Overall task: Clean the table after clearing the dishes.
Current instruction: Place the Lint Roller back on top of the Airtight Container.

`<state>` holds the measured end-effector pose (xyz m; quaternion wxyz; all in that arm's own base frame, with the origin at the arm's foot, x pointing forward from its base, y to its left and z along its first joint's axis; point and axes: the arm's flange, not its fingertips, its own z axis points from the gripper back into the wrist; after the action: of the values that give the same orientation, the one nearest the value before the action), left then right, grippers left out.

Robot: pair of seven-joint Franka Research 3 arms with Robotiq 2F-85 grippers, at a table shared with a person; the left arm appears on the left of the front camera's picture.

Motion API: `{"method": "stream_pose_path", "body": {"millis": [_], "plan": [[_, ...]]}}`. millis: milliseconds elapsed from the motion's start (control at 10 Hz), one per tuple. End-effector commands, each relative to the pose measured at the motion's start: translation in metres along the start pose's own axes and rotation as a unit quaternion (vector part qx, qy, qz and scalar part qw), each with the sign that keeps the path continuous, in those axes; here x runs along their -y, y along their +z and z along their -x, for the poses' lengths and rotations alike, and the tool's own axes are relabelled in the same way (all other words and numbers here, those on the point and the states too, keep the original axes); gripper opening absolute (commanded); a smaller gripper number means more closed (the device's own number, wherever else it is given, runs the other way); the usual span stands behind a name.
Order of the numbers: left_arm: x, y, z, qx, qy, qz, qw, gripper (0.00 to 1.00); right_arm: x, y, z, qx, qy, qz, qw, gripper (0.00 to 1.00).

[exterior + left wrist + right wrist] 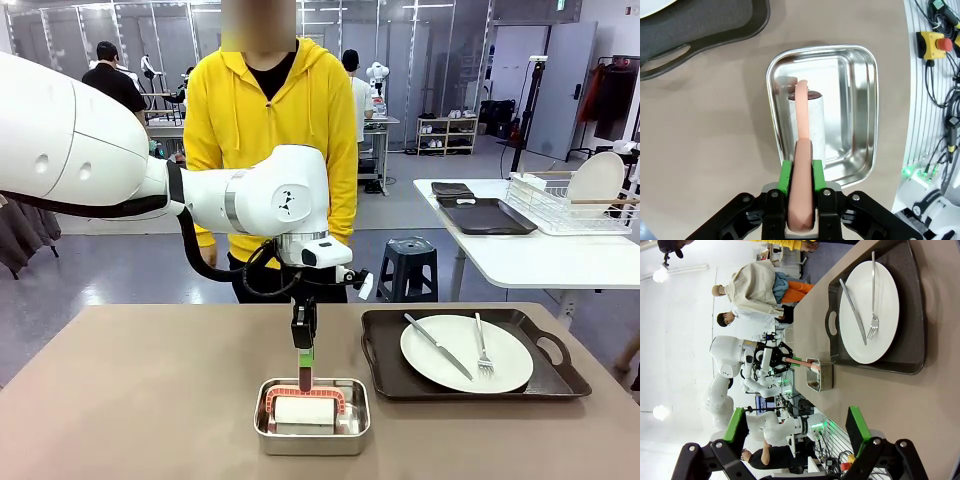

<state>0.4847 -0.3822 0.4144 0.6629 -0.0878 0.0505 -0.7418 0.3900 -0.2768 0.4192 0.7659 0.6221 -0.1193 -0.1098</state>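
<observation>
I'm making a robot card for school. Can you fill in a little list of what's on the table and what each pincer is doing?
table: plain brown top
steel pan: near the robot's edge, around the middle
roller: white, with a pink handle, inside the steel pan
left pincer: shut on the roller's handle
right pincer: open, holding nothing
tray: dark, right of the steel pan
plate: white, on the tray
knife and fork: on the plate
person: yellow hoodie, at the far side

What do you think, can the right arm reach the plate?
Probably yes. The right tool is open and empty, with bare table between it and the plate. The left tool is off at the pan, shut on a pink handle, so it isn't in the way.
</observation>
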Motion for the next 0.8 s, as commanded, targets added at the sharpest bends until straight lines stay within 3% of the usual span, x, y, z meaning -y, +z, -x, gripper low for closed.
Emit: {"method": "stream_pose_path", "body": {"millis": [0,200,700], "plan": [[-0.005,-0.041,-0.002,0.002,0.006,0.010,1.000,0.21,-0.003,0.001,0.002,0.000,0.003,-0.002,1.000,1.00],[-0.006,-0.036,-0.001,0.008,0.012,0.001,1.000,0.21,-0.003,0.001,0.002,0.000,0.003,-0.002,1.000,1.00],[-0.004,-0.026,0.001,0.017,0.021,-0.008,1.000,0.59,-0.003,0.001,0.002,0.000,0.003,-0.002,1.000,1.00]]}}
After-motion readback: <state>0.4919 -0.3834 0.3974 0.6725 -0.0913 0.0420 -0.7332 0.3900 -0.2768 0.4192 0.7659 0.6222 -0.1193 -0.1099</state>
